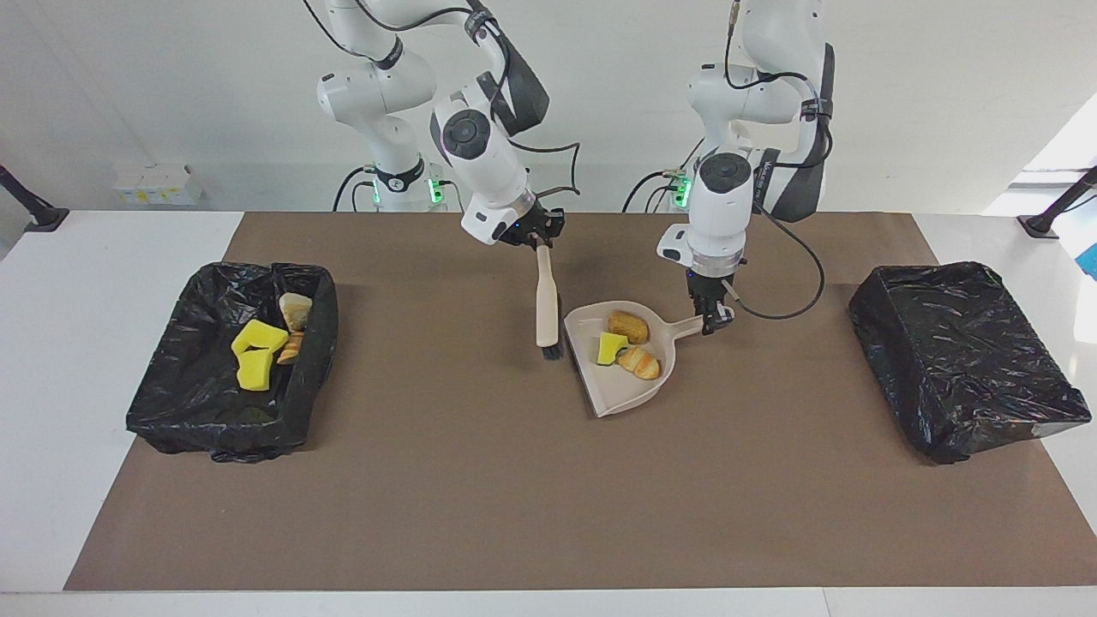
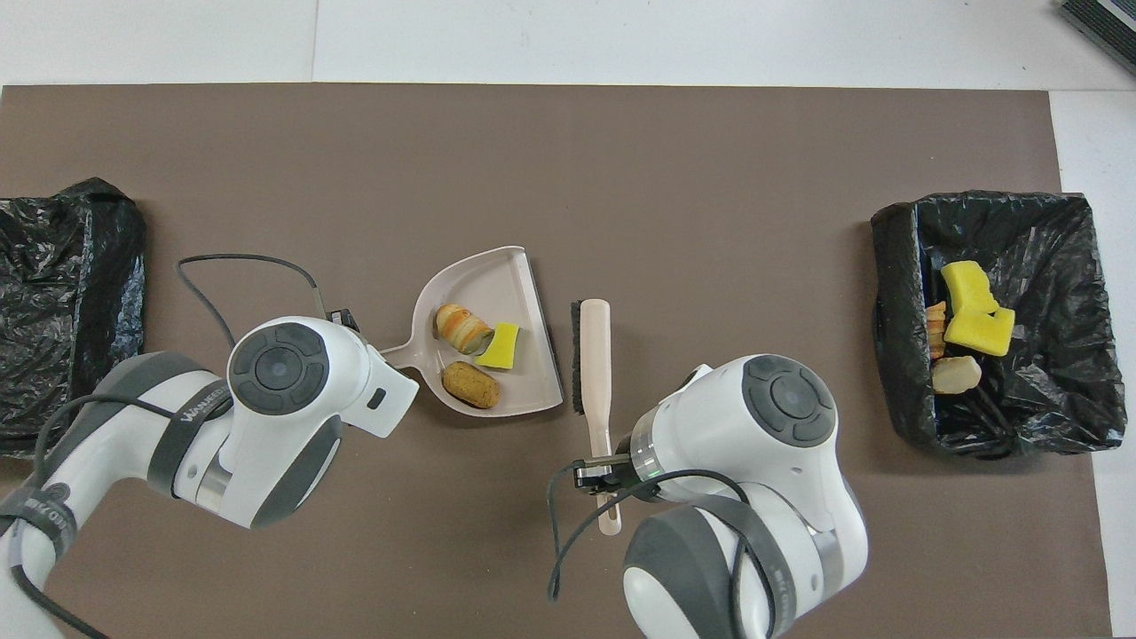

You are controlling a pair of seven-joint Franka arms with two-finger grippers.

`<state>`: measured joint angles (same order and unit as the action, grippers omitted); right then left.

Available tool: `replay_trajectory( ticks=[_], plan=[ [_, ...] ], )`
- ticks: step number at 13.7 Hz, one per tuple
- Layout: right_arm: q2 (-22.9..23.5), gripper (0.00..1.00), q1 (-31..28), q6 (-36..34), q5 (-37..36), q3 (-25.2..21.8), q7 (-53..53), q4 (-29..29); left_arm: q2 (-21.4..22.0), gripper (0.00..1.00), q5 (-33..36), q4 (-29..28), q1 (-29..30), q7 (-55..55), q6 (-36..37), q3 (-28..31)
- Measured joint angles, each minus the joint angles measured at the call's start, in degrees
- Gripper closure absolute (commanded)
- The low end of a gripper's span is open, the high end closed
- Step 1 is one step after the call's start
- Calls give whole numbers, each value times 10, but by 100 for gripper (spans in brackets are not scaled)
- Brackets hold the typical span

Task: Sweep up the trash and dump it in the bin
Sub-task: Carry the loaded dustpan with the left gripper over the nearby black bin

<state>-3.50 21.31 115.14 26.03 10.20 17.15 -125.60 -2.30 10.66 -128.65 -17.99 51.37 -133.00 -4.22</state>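
The beige dustpan (image 1: 619, 392) (image 2: 484, 282) sits near the middle of the brown mat. It holds a yellow sponge chunk (image 1: 610, 347) (image 2: 500, 346) and two golden-brown bread pieces (image 1: 628, 326) (image 1: 640, 362). My left gripper (image 1: 713, 319) is shut on the dustpan's handle. The beige brush (image 1: 546, 304) (image 2: 595, 373) hangs bristles down beside the pan's open mouth. My right gripper (image 1: 538, 238) (image 2: 603, 469) is shut on the brush's handle end. The bin (image 1: 171, 403) (image 2: 896, 266) at the right arm's end holds yellow sponge and bread scraps.
A second black-lined bin (image 1: 964, 351) (image 2: 62, 311) stands at the left arm's end of the table. The brown mat (image 1: 514, 497) covers the table's middle, with white tabletop at both ends.
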Motion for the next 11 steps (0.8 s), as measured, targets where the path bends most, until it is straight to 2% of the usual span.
replay_trajectory(
  ticks=[2, 5, 8, 11],
  plan=[
    [-17, 100, 2, -9, -4, 1, 2, -11, -6, 100, -10, 27, 14, 32, 21, 1],
    [-36, 100, 31, -9, -16, 3, 51, -33, -8, 100, -25, 107, 32, 73, 114, 2],
    [-55, 100, 97, -9, -38, 6, 147, -47, -9, 100, -45, 177, 74, 142, 193, 3],
    [-47, 100, 186, 37, -57, 9, 245, -71, -11, 100, -60, 230, 140, 218, 239, 4]
  ],
)
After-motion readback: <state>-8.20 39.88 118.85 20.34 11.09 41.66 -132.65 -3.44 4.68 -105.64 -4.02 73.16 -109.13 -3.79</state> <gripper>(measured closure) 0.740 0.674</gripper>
